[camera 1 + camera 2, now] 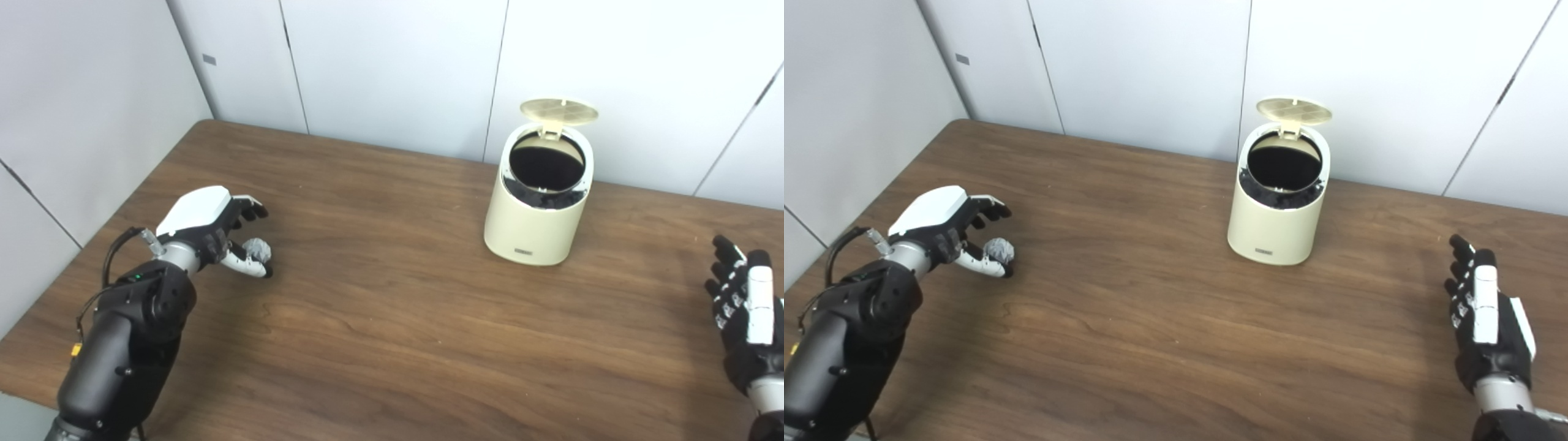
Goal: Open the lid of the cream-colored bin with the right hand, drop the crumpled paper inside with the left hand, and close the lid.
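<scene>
The cream-colored bin (pixel 533 226) stands upright at the back right of the table, its round lid (pixel 558 112) tipped up and back so the dark inside shows. The small grey crumpled paper (pixel 258 249) lies on the table at the left. My left hand (pixel 211 229) is open around it: the fingers (pixel 252 211) arch above and behind it, and the thumb (pixel 248 264) lies in front, close against it. My right hand (pixel 1485 312) is open and empty with straight fingers, low at the right edge, well apart from the bin.
The brown wooden table (pixel 398 318) meets pale wall panels (pixel 392 61) at the back and left. The table's left edge runs close to my left arm (pixel 128 343). Nothing else stands on the table.
</scene>
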You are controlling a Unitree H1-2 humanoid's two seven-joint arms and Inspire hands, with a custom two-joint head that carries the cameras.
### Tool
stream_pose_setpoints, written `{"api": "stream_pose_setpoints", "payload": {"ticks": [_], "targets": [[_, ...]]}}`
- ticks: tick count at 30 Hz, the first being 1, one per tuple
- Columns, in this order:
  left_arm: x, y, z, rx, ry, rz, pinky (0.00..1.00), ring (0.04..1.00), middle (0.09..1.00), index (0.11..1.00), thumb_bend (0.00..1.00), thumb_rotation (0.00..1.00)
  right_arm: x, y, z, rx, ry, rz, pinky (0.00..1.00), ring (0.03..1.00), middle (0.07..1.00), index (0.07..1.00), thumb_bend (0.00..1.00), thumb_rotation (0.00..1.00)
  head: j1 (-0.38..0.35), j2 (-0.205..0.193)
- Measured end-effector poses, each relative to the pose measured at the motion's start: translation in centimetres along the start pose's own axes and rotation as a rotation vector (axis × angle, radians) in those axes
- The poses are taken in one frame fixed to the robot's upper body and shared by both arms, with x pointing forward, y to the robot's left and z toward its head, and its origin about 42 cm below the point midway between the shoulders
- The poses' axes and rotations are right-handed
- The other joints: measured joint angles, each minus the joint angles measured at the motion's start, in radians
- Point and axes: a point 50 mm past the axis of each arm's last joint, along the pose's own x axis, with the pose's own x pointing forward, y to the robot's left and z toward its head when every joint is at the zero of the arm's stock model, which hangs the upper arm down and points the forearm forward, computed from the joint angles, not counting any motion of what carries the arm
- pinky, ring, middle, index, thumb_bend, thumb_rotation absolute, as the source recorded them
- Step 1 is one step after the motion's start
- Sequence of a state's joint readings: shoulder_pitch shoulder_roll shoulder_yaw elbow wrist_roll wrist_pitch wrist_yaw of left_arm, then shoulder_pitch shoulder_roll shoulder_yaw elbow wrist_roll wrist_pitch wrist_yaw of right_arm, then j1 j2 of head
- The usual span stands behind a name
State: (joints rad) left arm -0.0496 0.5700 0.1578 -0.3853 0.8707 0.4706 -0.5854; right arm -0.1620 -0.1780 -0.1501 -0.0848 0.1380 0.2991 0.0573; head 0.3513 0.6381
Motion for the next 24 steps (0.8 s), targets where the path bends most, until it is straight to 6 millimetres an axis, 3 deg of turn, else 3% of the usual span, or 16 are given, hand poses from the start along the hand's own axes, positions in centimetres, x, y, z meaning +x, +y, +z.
{"api": "stream_pose_setpoints", "payload": {"ticks": [10, 24], "targets": [[-0.01, -0.27, -0.11, -0.037, 0.027, -0.057, 0.66, 0.771, 0.774, 0.739, 0.79, 0.02, 0.03, -0.08, -0.08, 0.006, -0.005, 0.001, 1.0, 1.0, 0.972, 0.898, 0.55, 1.0, -0.002, 0.005], [0.28, -0.41, 0.48, -0.06, 0.047, -0.099, 0.61, 0.705, 0.766, 0.738, 0.78, 0.0, 0.02, -0.14, -0.06, 0.012, -0.004, 0.0, 0.99, 1.0, 0.98, 0.892, 0.59, 1.0, 0.014, 0.012]]}}
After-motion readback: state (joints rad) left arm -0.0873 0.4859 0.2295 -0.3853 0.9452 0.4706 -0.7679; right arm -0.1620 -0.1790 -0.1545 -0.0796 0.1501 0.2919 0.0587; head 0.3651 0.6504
